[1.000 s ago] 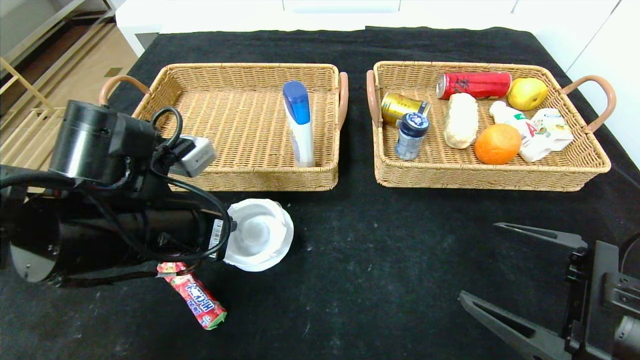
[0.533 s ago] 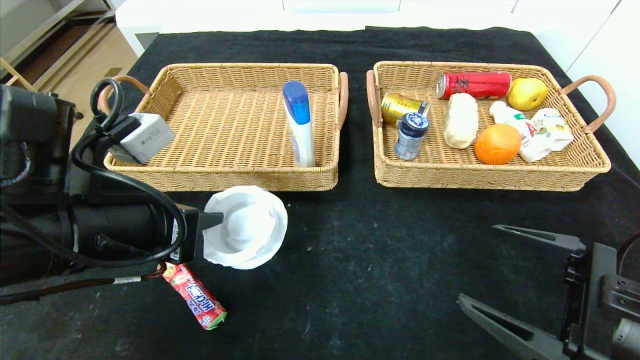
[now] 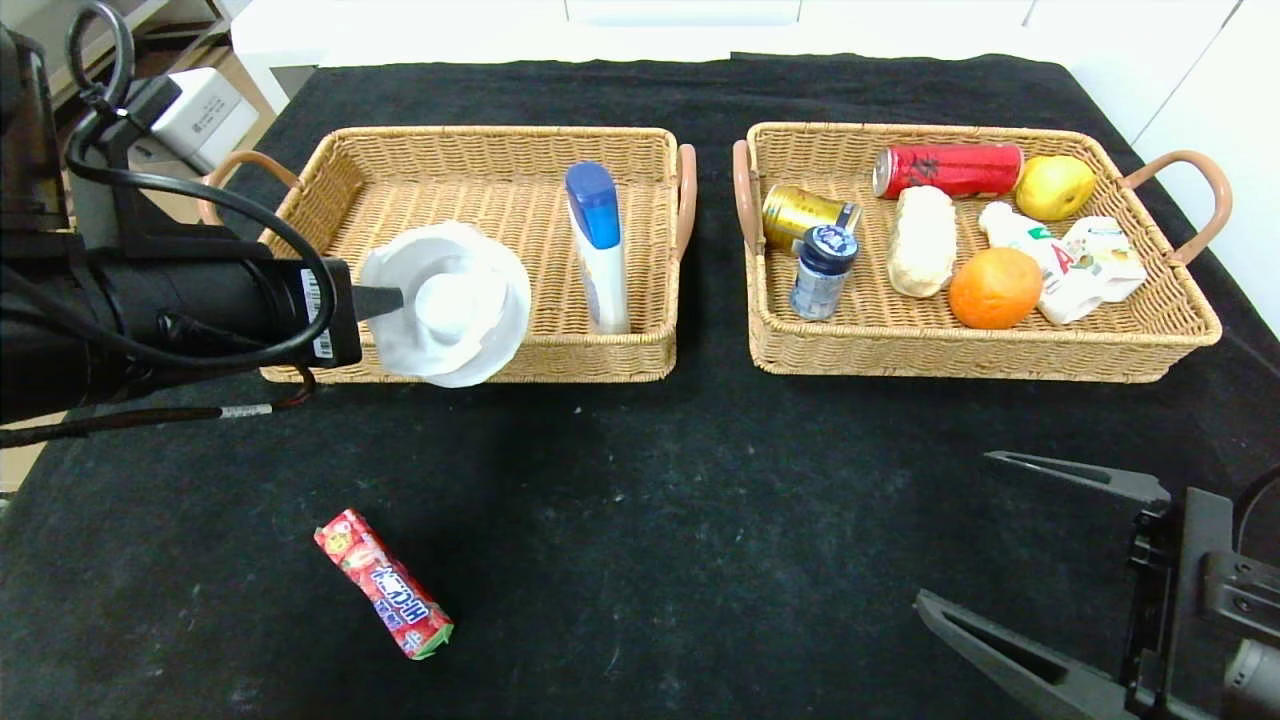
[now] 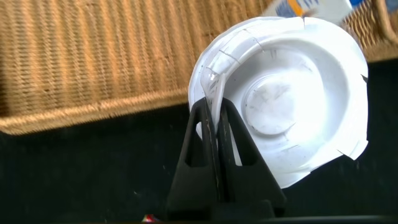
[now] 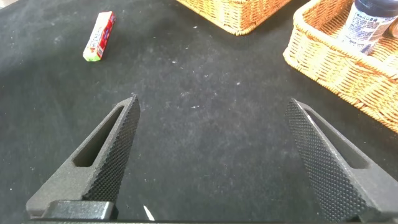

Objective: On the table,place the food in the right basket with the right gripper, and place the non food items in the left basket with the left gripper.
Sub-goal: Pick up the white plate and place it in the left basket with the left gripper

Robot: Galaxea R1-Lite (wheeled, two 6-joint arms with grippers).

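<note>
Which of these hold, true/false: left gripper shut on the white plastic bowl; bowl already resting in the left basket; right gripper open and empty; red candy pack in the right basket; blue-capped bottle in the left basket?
1. The left gripper is shut on the white plastic bowl. True: it pinches the rim.
2. The bowl is already resting in the left basket. False: it is held over the basket's front edge.
3. The right gripper is open and empty. True.
4. The red candy pack is in the right basket. False: it lies on the table.
5. The blue-capped bottle is in the left basket. True.
</note>
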